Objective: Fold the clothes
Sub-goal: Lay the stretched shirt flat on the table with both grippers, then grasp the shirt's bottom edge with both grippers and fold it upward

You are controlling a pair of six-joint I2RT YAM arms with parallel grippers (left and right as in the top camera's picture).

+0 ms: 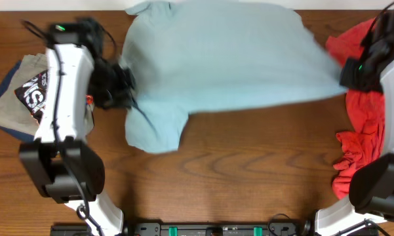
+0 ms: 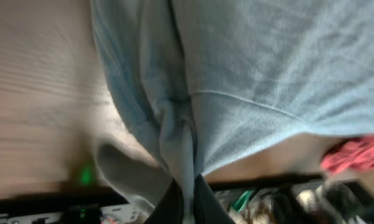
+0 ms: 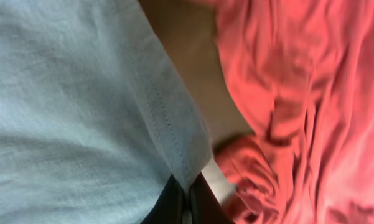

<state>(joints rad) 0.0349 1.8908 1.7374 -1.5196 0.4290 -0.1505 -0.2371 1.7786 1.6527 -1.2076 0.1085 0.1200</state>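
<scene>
Pinching opposite ends of the light blue T-shirt (image 1: 223, 59), the left hand (image 1: 123, 85) and right hand (image 1: 349, 73) each clamp its cloth. Its long axis runs crosswise between them over the worktop (image 1: 249, 164), with the coral-red shirt (image 1: 364, 124) bunched beside the right hand.

The light blue T-shirt (image 1: 223, 56) is soft, matt knit cloth with a stitched hem. The coral-red shirt (image 1: 364, 111) is matt, creased cloth. The surface (image 1: 249, 170) is smooth, faintly glossy wood. The left arm (image 1: 65, 85) has a smooth white plastic shell.
</scene>
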